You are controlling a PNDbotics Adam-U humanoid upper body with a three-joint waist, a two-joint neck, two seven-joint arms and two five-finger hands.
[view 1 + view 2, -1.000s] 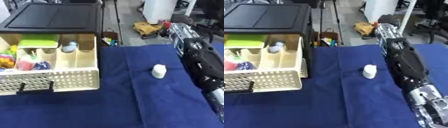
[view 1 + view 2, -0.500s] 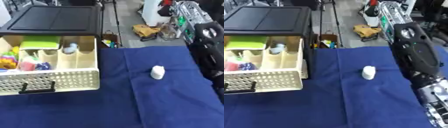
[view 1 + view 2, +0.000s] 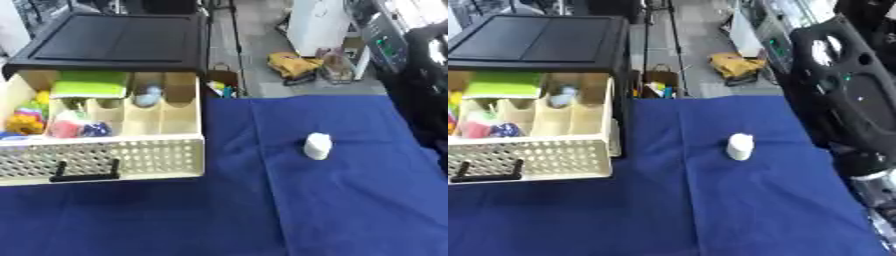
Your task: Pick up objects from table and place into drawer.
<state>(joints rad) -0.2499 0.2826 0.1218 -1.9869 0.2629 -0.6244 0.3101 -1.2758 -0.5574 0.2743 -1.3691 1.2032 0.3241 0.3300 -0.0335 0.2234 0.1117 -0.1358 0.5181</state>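
A small white object (image 3: 318, 146) stands alone on the blue cloth, right of centre. The cream drawer (image 3: 131, 159) is pulled open at the left under its black cabinet (image 3: 118, 42). Its compartments hold a green flat item (image 3: 87, 83), a pale round thing (image 3: 147, 96) and colourful pieces (image 3: 52, 125). My right arm (image 3: 846, 95) rises along the right edge, a bulky black forearm well to the right of the white object and above the table. Its hand runs out of the pictures. My left hand shows in no view.
The blue cloth (image 3: 262, 210) covers the table from the drawer to the near edge. Beyond the far edge lie a yellow bag (image 3: 293, 65), a white unit (image 3: 319, 25) and other floor clutter.
My right arm has lifted and swung up toward the upper right, away from the table. The white object and the drawer have stayed put.
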